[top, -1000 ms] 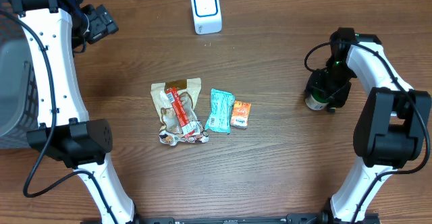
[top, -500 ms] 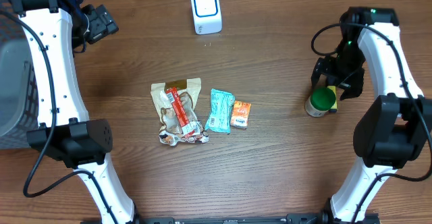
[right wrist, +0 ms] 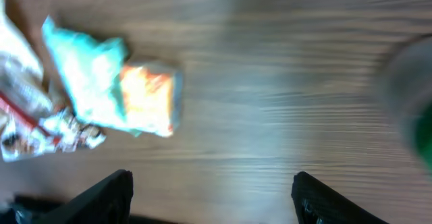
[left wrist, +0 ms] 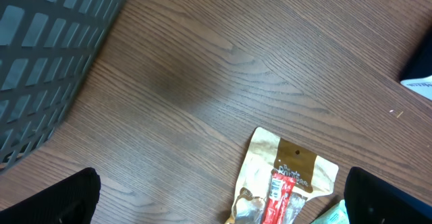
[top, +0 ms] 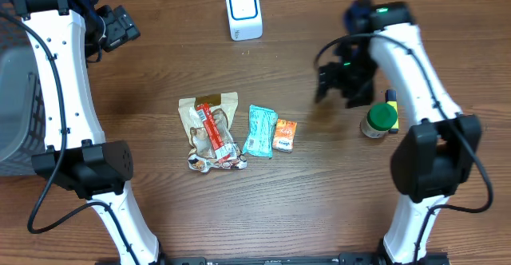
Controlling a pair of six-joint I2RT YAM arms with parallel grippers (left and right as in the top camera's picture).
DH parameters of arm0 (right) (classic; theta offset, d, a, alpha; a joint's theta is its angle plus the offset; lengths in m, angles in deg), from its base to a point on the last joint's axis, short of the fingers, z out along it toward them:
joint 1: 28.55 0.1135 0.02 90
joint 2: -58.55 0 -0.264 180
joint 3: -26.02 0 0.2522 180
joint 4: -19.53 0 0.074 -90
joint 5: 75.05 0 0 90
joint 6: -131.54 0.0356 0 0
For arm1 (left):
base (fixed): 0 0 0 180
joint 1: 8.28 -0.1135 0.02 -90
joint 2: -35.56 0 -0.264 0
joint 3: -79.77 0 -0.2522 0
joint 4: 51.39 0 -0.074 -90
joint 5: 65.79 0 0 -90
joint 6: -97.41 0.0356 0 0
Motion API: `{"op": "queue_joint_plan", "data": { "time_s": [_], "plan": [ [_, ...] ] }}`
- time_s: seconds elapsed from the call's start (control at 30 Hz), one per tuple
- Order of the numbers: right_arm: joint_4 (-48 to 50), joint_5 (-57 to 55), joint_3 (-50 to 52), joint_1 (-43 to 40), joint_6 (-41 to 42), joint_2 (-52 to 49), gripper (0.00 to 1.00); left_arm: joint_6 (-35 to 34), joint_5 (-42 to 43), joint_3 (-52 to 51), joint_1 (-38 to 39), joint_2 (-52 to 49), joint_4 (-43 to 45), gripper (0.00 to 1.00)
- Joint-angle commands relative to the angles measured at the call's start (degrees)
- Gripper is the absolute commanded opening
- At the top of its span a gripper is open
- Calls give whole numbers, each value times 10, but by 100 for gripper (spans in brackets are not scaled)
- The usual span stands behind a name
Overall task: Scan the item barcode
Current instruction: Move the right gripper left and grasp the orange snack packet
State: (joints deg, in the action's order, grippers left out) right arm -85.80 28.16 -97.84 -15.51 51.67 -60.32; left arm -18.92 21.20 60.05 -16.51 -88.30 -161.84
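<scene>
Right gripper: fingers spread, nothing between them, above bare table. Just ahead of the fingers, on the side away from the jar: orange packet, lying flat. Just beside it, farther out: teal packet, then crumpled pouch. Well beyond: scanner. Left gripper: fingers spread, empty. Likely step: fetching the orange packet. Close across its narrow sides, leaving the printed face uncovered for the scanner.
</scene>
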Motion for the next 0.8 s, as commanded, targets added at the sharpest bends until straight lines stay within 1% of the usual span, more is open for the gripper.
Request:
{"op": "queue_joint_plan", "data": {
  "time_s": [0.0, 0.03, 0.1, 0.13, 0.2, 0.37, 0.5, 0.77],
  "plan": [
    [4, 10, 14, 35, 21, 15, 71, 10, 0, -2, 4, 2, -1, 100],
    [10, 10, 23, 45, 26, 15, 69, 10, 0, -2, 4, 2, -1, 100],
    [32, 10, 52, 61, 42, 15, 58, 10, 0, -2, 4, 2, -1, 100],
    [40, 10, 60, 64, 47, 15, 54, 10, 0, -2, 4, 2, -1, 100],
    [63, 10, 87, 69, 61, 15, 44, 10, 0, -2, 4, 2, -1, 100],
    [114, 11, 153, 70, 79, 15, 41, 10, 0, -2, 4, 2, -1, 100],
    [169, 51, 194, 70, 78, 15, 41, 10, 0, -2, 4, 2, -1, 100],
    [213, 64, 208, 73, 79, 14, 42, 10, 0, -2, 4, 2, -1, 100]
  ]
}}
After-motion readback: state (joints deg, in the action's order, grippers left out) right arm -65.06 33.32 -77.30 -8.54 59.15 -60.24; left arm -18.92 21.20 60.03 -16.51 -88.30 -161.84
